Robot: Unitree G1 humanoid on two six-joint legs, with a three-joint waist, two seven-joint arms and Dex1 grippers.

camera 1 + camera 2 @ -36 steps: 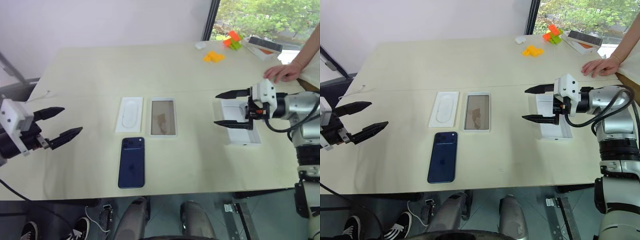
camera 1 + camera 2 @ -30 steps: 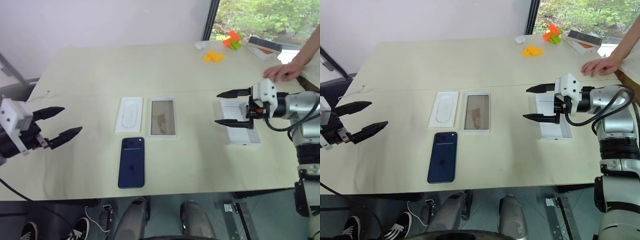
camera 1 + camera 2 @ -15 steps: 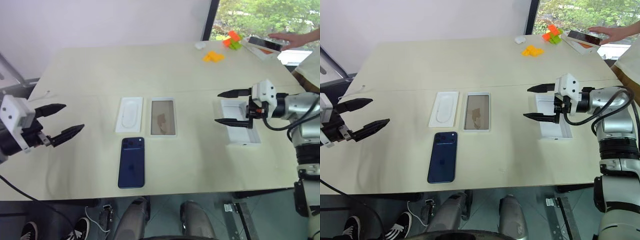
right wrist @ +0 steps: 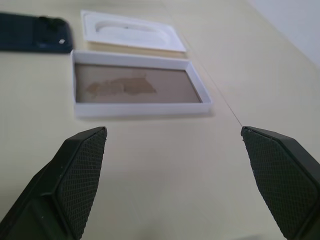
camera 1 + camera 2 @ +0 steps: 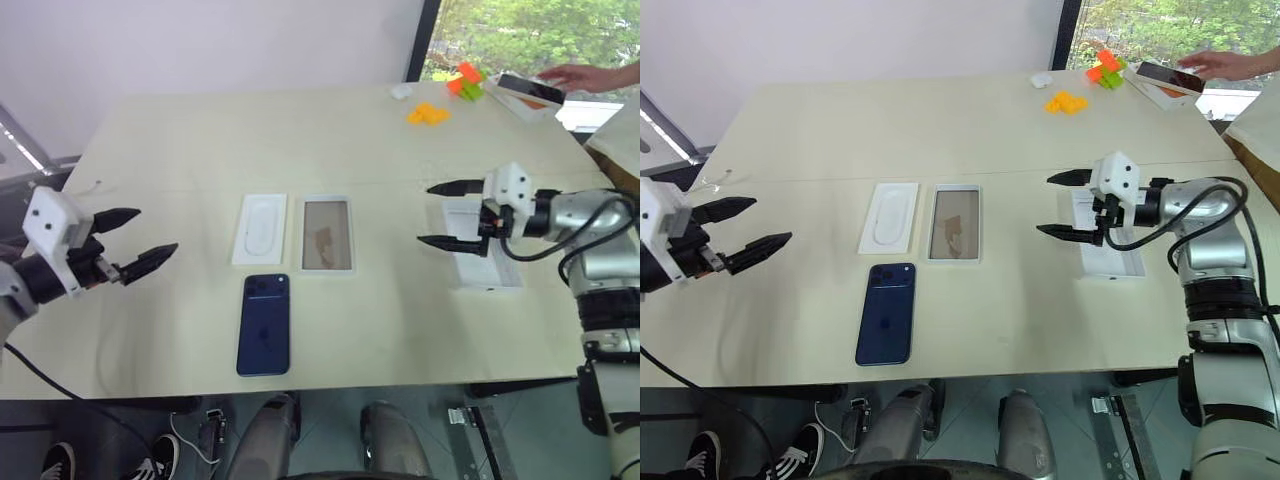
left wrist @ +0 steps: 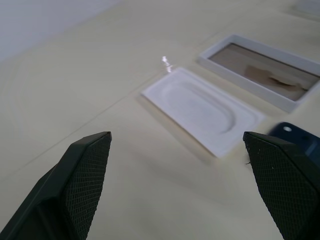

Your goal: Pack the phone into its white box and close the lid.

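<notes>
The phone point(image 5: 264, 324) is lying flat on the table point(image 5: 200, 140), back up, near the front edge, its camera cluster at the far end. Just beyond it two trays are sitting side by side: a white insert tray point(image 5: 259, 229) with a moulded oval hollow on the left, and a white-rimmed tray with a brownish floor point(image 5: 326, 234) on the right. I cannot tell for sure which of the white pieces is the box and which the lid.

Over on the right, another white box piece point(image 5: 483, 256) is resting open side up on the table. The right gripper point(image 5: 441, 214) is hovering at its near-left edge, pointing in toward the middle of the table, jaws spread wide and holding nothing. In the right wrist view the two black fingers point(image 4: 80, 170) are framing the brown-floored tray, with the insert tray and the phone beyond it.

The left gripper point(image 5: 138, 241) is hanging above the left side of the table, well apart from the phone, jaws wide and empty too.

At the far right corner a person's hand point(image 5: 575, 74) is reaching to a box there point(image 5: 525, 93), close to some orange and green blocks point(image 5: 462, 80).
</notes>
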